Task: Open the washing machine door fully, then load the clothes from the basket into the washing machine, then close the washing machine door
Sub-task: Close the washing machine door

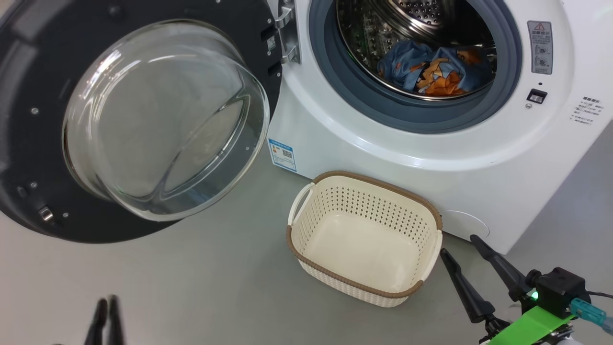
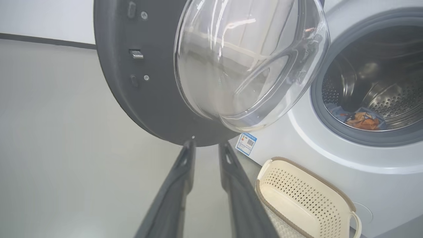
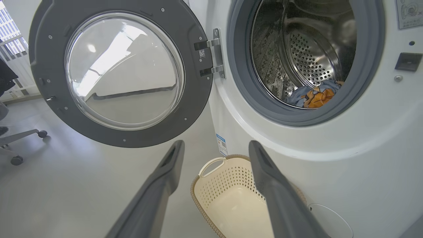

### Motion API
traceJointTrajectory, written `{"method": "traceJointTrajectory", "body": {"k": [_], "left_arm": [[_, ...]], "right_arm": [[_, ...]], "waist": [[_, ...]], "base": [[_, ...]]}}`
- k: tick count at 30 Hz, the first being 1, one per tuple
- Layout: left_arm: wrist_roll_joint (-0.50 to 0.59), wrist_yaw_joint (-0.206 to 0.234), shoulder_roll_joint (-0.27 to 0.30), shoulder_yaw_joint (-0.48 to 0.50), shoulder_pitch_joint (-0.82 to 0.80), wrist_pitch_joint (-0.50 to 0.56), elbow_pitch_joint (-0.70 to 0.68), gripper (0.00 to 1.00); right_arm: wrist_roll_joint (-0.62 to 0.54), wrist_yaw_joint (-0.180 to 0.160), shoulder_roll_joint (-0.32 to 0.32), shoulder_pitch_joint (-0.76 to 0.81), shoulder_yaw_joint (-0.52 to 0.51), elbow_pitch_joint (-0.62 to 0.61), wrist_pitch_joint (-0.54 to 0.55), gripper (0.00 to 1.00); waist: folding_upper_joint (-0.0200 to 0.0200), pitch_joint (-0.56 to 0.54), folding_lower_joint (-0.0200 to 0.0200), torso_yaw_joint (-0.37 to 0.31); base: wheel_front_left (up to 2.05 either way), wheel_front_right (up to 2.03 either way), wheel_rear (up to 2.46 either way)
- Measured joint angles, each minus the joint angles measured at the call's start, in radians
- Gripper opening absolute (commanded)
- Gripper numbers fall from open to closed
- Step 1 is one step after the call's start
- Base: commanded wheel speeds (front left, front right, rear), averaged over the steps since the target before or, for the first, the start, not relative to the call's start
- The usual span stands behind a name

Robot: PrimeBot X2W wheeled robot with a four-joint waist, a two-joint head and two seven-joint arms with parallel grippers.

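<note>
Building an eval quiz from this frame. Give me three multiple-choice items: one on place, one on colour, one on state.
1. Where are the clothes?
A. in the basket
B. in the washing machine
C. draped over the door

2. What colour is the basket's rim?
A. brown
B. blue
C. red

3. What state is the door in?
A. shut
B. swung wide open
C. open by a crack

Answers:
1 B: the printed fabric lies inside the drum, and the basket holds nothing.
2 A: a brown woven band rings the cream wall.
3 B: the door stands wide to one side, leaving the opening uncovered.
</note>
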Motion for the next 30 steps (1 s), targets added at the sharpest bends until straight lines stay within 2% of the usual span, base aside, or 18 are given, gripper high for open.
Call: {"method": "traceJointTrajectory", "body": {"k": [4, 9, 10, 11, 12, 14, 18, 23, 27, 30], "left_arm": [[0.008, -0.056, -0.001, 0.097, -0.032, 0.0, -0.075, 0.0], [0.053, -0.135, 0.004, 0.275, -0.179, 0.0, -0.165, 0.0], [0.053, -0.135, 0.004, 0.275, -0.179, 0.0, -0.165, 0.0], [0.044, -0.156, 0.02, 0.338, -0.248, -0.001, -0.171, 0.0], [0.044, -0.156, 0.02, 0.338, -0.248, -0.001, -0.171, 0.0], [0.01, -0.166, 0.056, 0.389, -0.32, -0.001, -0.151, 0.0], [-0.15, -0.174, 0.128, 0.46, -0.482, -0.002, -0.05, 0.0], [-0.383, -0.174, 0.286, 0.447, -0.618, 0.017, 0.142, 0.0], [-0.54, -0.174, 0.398, 0.407, -0.7, 0.134, 0.298, 0.0], [-0.637, -0.174, 0.443, 0.377, -0.743, 0.261, 0.407, 0.0]], "right_arm": [[0.0, 0.0, 0.005, 0.028, -0.039, -0.003, 0.0, 1.0], [-0.001, 0.0, 0.017, 0.071, -0.083, -0.011, 0.0, 1.0], [-0.001, 0.0, 0.017, 0.071, -0.083, -0.011, 0.0, 1.0], [-0.002, 0.0, 0.017, 0.079, -0.091, -0.016, 0.0, 1.0], [-0.002, 0.0, 0.017, 0.079, -0.091, -0.016, 0.0, 1.0], [-0.002, 0.0, 0.017, 0.082, -0.102, -0.018, 0.0, 1.0], [-0.003, 0.0, 0.013, 0.082, -0.121, -0.027, 0.0, 1.0], [-0.005, 0.0, 0.005, 0.082, -0.124, -0.038, 0.0, 1.0], [-0.005, 0.0, -0.002, 0.079, -0.126, -0.045, 0.0, 1.0], [-0.005, 0.0, -0.006, 0.074, -0.126, -0.047, 0.0, 1.0]], "waist": [[0.0, -0.003, 0.0, -0.005], [0.0, 0.004, 0.0, -0.018], [0.0, 0.004, 0.0, -0.018], [0.0, 0.009, 0.0, -0.026], [0.0, 0.009, 0.0, -0.026], [0.0, 0.017, 0.0001, -0.033], [0.0, 0.035, 0.0001, -0.05], [0.0, 0.061, 0.0001, -0.069], [0.0, 0.088, 0.0, -0.084], [0.0, 0.108, 0.0001, -0.095]], "base": [[0.0, 0.0, 0.0], [0.0, 0.0, 0.0], [0.0, 0.0, 0.0], [0.0, 0.0, 0.0], [0.0, 0.0, 0.0], [0.0, 0.0, 0.0], [0.0, 0.0, 0.0], [0.0, 0.0, 0.0], [0.0, 0.0, 0.0], [0.0, 0.0, 0.0]]}}
